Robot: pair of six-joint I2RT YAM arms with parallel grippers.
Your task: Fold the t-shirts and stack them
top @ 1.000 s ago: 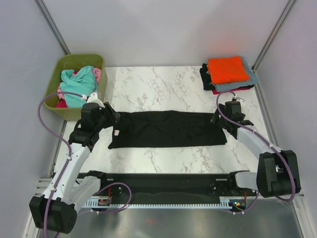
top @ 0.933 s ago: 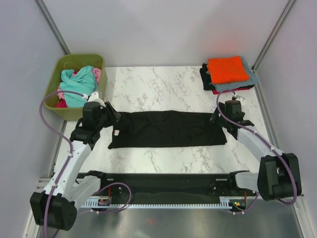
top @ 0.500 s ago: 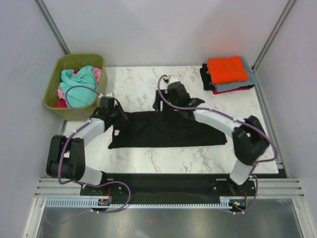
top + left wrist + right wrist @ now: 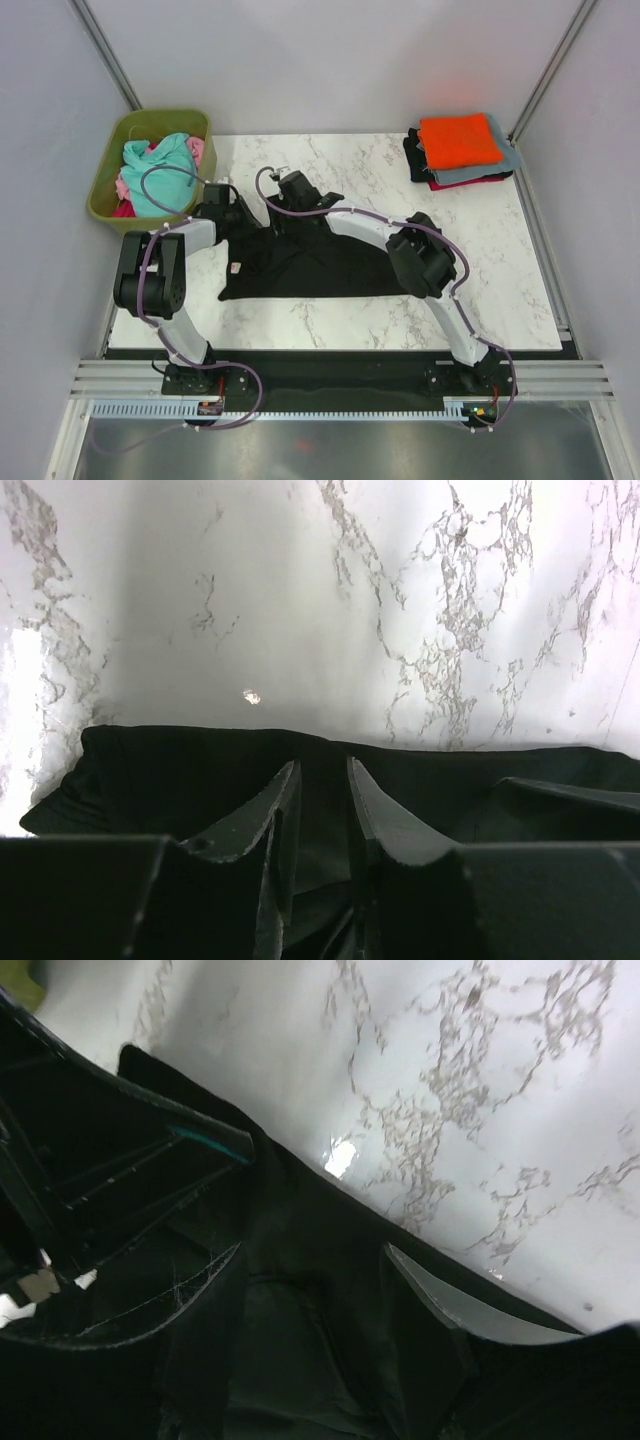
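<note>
The large black t-shirt (image 4: 320, 268) lies across the middle of the marble table, with its small white tag (image 4: 237, 268) near its left end. My left gripper (image 4: 243, 218) is at the shirt's far left corner. In the left wrist view its jaws (image 4: 322, 765) stand close together with black cloth (image 4: 150, 770) between them. My right gripper (image 4: 274, 207) is right beside it. Its jaws (image 4: 312, 1250) stand wide apart over black cloth (image 4: 300, 1200). An orange t-shirt (image 4: 458, 140) tops the folded stack at the back right, over grey-blue (image 4: 505, 160) and magenta (image 4: 445, 184) ones.
An olive-green tub (image 4: 105, 190) stands at the back left and holds teal (image 4: 155, 170), pink (image 4: 197, 150) and red (image 4: 123, 208) shirts. The right arm reaches across the table over the black shirt. Grey walls close in the table on three sides.
My right arm swept from the shirt's right end across to its left end, beside the left gripper. The shirt's right end is now hidden by the right arm, so it looks shorter. The left gripper moved slightly farther back.
</note>
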